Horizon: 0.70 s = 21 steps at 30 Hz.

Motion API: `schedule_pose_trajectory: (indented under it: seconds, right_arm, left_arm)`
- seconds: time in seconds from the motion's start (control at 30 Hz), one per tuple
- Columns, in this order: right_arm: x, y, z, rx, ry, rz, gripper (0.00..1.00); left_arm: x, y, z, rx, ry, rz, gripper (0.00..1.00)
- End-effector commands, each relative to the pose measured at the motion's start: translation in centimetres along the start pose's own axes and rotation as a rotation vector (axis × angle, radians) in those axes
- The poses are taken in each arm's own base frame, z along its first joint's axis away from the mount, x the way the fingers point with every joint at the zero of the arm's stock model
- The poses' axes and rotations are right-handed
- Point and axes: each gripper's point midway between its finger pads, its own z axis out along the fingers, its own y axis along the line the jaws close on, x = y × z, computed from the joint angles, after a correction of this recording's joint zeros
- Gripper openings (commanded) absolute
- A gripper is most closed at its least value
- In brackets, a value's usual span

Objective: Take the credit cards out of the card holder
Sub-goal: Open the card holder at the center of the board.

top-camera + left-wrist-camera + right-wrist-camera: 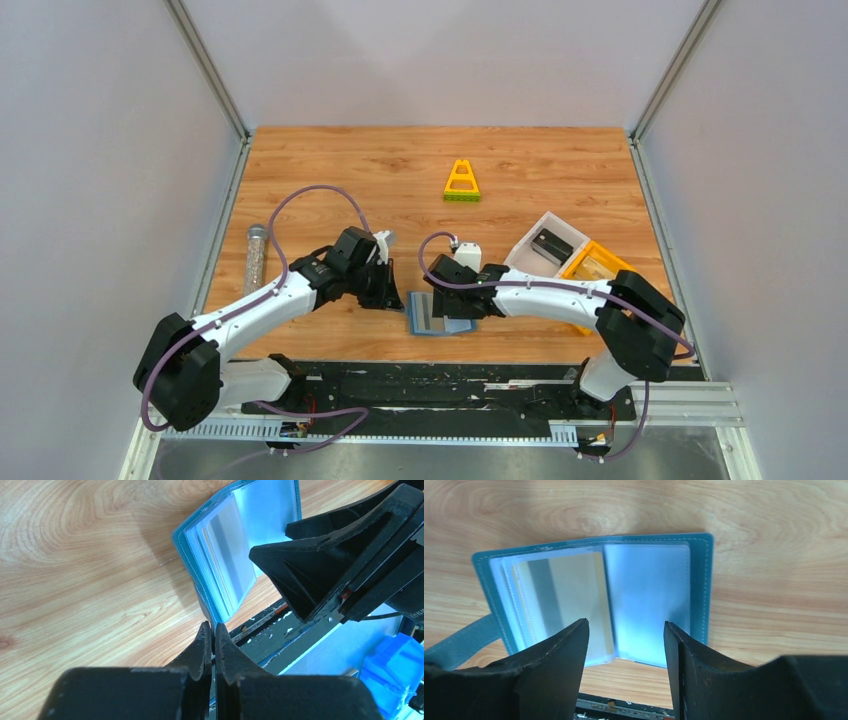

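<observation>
Card holder (649,580) lies open under spread right pincer (625,625); left pincer (212,627) closed at its edge.

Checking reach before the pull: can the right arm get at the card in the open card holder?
Probably yes: the right pincer hangs open over the card holder, with nothing between it and the card in its clear sleeve. The left pincer is shut at the holder's edge, aside.

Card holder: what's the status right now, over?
Left gripper shut on card holder edge. Right gripper open above. Credit card still pocketed. Nothing blocking.
</observation>
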Motion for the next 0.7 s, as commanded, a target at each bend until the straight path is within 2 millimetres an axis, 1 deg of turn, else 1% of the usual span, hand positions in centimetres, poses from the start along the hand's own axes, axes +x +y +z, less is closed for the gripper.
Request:
schedule_pose_trajectory:
  seconds: [0.0,0.03,0.1,0.2,0.27,0.33,0.43,0.53,0.67]
  right_arm:
    - [-1.8,-0.1,-1.7,0.013,-0.065,0.024,0.57]
    - [-1.9,0.0,-1.9,0.007,-0.068,0.024,0.57]
    - [-2.2,0.9,-2.4,-0.035,-0.081,-0.003,0.57]
    - [-2.4,2.9,-3.1,-0.14,-0.083,-0.017,0.58]
    - [-2.5,3.8,-3.4,-0.191,-0.084,-0.016,0.58]
    - [-2.4,4.4,-3.3,-0.214,-0.077,-0.017,0.59]
    - [-2.2,5.0,-2.9,-0.23,-0.062,-0.024,0.63]
    - [-2.0,5.6,-2.4,-0.253,-0.045,-0.025,0.63]
    - [-1.5,5.4,-1.5,-0.235,-0.025,-0.023,0.63]
  left_arm:
    - [-0.8,-0.6,-0.1,0.027,-0.029,0.023,0.0]
    - [-0.8,-0.6,-0.1,0.027,-0.029,0.023,0.0]
    - [-0.8,-0.7,-0.1,0.029,-0.029,0.022,0.0]
    - [-0.8,-0.8,-0.2,0.034,-0.031,0.021,0.0]
    - [-0.9,-0.9,-0.2,0.038,-0.032,0.02,0.0]
    - [-0.9,-0.9,-0.2,0.04,-0.03,0.019,0.0]
    - [-0.9,-1.0,-0.3,0.046,-0.03,0.021,0.0]
    - [-0.8,-1.1,-0.4,0.045,-0.032,0.022,0.0]
    - [-0.9,-1.1,-0.5,0.047,-0.035,0.025,0.0]
